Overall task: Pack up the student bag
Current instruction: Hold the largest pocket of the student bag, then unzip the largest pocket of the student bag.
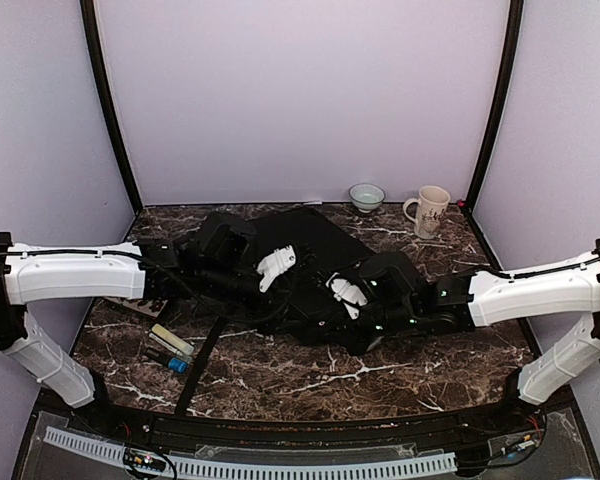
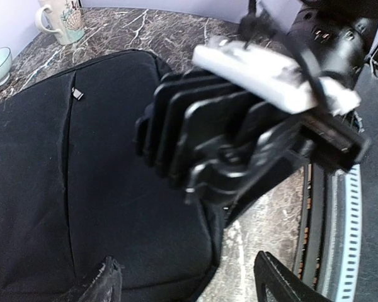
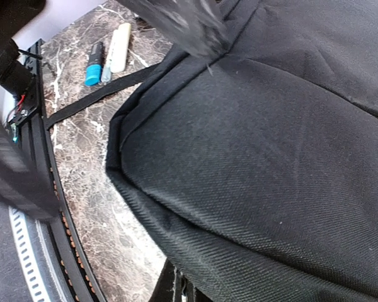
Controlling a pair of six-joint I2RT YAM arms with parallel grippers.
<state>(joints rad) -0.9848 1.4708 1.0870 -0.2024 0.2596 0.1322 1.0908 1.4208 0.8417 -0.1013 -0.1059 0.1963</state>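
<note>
The student bag (image 1: 310, 240) lies flat in the middle of the table, black fabric with a zip pull (image 2: 77, 94). My left gripper (image 1: 275, 265) hovers over its near edge, open wide (image 2: 192, 283); its left finger (image 2: 107, 283) is over the fabric and the other is over bare marble. My right gripper (image 1: 345, 293) is at the bag's near edge. In the right wrist view the fabric (image 3: 271, 126) fills most of the frame and its edge meets the fingertips at the bottom, so the gripper seems shut on it.
A pale marker (image 1: 170, 340) and a blue-capped pen (image 1: 168, 360) lie at the front left, beside a long black strap (image 1: 205, 360). A mug (image 1: 430, 210) and a small bowl (image 1: 366, 196) stand at the back right. The table's front rail is close.
</note>
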